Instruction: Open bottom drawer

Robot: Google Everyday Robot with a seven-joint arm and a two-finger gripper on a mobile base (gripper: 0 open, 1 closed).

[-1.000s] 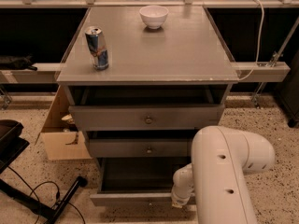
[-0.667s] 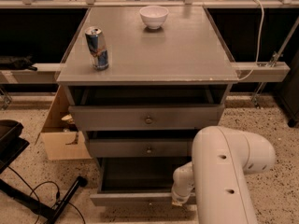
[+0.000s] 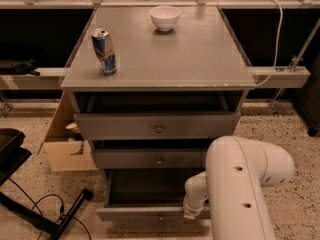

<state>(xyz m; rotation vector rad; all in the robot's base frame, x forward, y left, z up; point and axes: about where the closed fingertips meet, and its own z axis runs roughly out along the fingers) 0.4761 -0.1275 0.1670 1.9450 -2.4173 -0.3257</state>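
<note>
The bottom drawer [image 3: 142, 213] is a slim grey front at the foot of the grey cabinet. It is pulled out, and its dark inside [image 3: 150, 186] shows. Its knob is barely visible at the centre of the front. My white arm [image 3: 240, 184] reaches down at the lower right. My gripper [image 3: 191, 213] is at the right part of the bottom drawer's front edge, mostly hidden behind the wrist and arm.
The mid-sized drawer [image 3: 159, 160] and the tallest top drawer [image 3: 158, 128] stick out slightly. A blue can [image 3: 103, 51] and a white bowl [image 3: 164, 17] stand on the cabinet top. A cardboard box [image 3: 64, 144], a black stand [image 3: 30, 214] and cables lie on the floor at left.
</note>
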